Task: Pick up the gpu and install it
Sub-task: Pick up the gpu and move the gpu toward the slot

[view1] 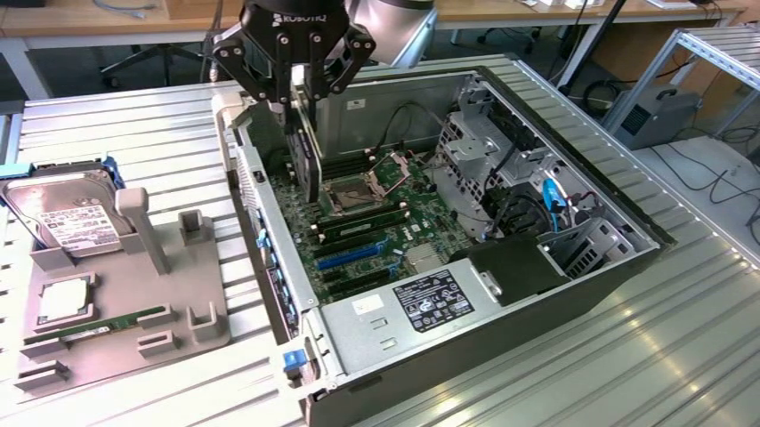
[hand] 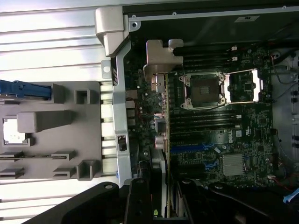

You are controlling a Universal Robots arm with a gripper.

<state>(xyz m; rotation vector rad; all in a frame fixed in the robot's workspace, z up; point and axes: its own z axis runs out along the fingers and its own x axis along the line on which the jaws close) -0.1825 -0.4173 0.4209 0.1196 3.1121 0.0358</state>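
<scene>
The gpu (view1: 305,151) is a thin dark card that hangs on edge over the open computer case (view1: 594,213). My gripper (view1: 298,100) is shut on its upper end. The card's lower edge hovers above the motherboard (view1: 380,218), near the case's wall on the exterior view's left and beside the CPU socket (view1: 352,193). In the wrist view the gpu (hand: 160,58) appears edge-on, its silvery bracket at the far end. It runs back between my gripper (hand: 163,203) fingers, along the case's rear wall (hand: 120,112). The blue expansion slots (view1: 354,254) lie nearer the power supply.
A grey fixture tray (view1: 178,329) sits outside the case on the exterior view's left, with a hard drive (view1: 69,220), a CPU (view1: 66,300) and a green memory stick (view1: 113,319). Inside the case are a drive cage (view1: 475,156), cables and a power supply (view1: 416,307).
</scene>
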